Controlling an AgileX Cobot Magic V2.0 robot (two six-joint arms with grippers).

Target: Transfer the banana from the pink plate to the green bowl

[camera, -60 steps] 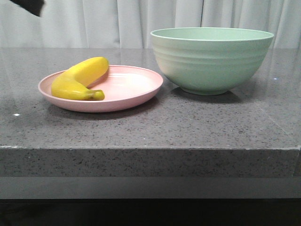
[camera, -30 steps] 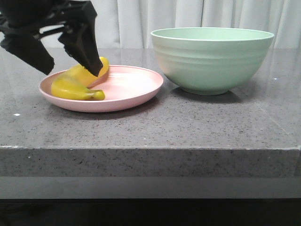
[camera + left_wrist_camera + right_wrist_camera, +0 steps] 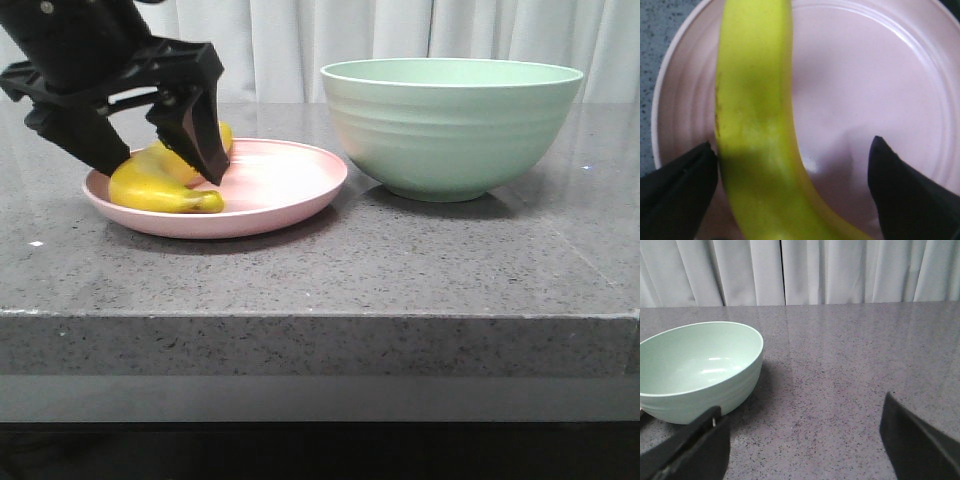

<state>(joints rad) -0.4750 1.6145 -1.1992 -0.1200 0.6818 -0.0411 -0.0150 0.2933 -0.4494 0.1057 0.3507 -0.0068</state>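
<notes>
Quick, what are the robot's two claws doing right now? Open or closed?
Left gripper: open, fingers on either side of the banana on the pink plate, not squeezing yet.
Right gripper: open, holding nothing, near the green bowl.

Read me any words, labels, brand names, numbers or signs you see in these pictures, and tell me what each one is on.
There is no readable text in any view.
The banana has no sticker or label showing.
The pink plate and the green bowl are plain, with no print or marks.
The left gripper, the right gripper, the grey table and the curtain show no lettering either.
</notes>
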